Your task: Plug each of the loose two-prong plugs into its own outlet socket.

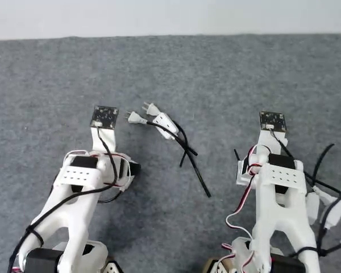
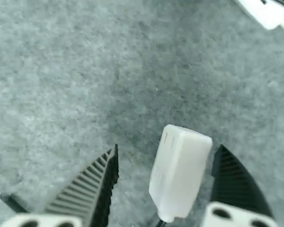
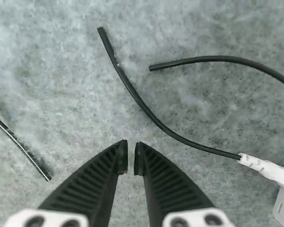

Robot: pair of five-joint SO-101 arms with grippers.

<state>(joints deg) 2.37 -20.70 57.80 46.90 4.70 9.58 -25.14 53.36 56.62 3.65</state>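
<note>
A: Ground?
B: Grey felt (image 1: pixel 45 74) is spreading from nine o'clock to three o'clock, lying flat, evenly lit.
A: Beyond it?
B: Plain white wall (image 1: pixel 170 17) is running along twelve o'clock, meeting the felt.

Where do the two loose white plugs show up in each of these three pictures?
High view: the plugs lie mid-table between the two arms, prongs toward the left arm.
Left wrist view: a white piece, cut off at the frame's edge beyond the left gripper, is the outlet block, not them.
Right wrist view: I cannot tell; black cords lie beyond the right gripper.
Shared landmark: the grey carpet.
</note>
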